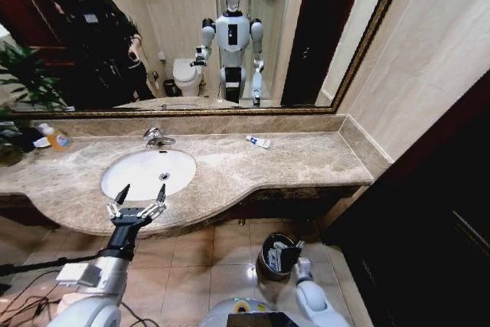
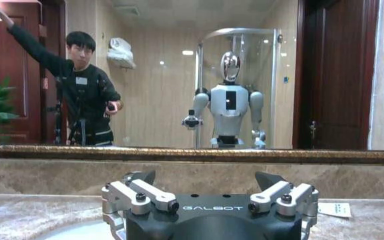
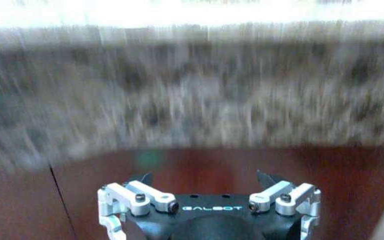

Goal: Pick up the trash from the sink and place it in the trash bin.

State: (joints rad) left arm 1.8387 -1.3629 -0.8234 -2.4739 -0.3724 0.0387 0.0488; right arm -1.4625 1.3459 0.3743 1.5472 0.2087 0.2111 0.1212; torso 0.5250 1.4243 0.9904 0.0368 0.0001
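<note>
The white oval sink (image 1: 138, 178) is sunk in the beige marble counter, with a chrome tap (image 1: 157, 138) behind it. Its bowl shows bare white and a small drain. My left gripper (image 1: 142, 192) hovers open over the counter's front edge just before the sink, and in the left wrist view the left gripper (image 2: 205, 180) holds nothing. On the floor below stands the dark trash bin (image 1: 266, 264), with white bits of trash (image 1: 277, 251) inside. My right gripper (image 1: 295, 250) hangs low at the bin's rim. In the right wrist view the right gripper (image 3: 202, 177) is open.
A white packet with blue marks (image 1: 258, 141) lies on the counter (image 1: 306, 162) right of the tap, and the same packet (image 2: 332, 209) shows past my left gripper. An orange-liquid bottle (image 1: 56, 138) and a plant (image 1: 23, 82) stand at the far left. A mirror backs the counter.
</note>
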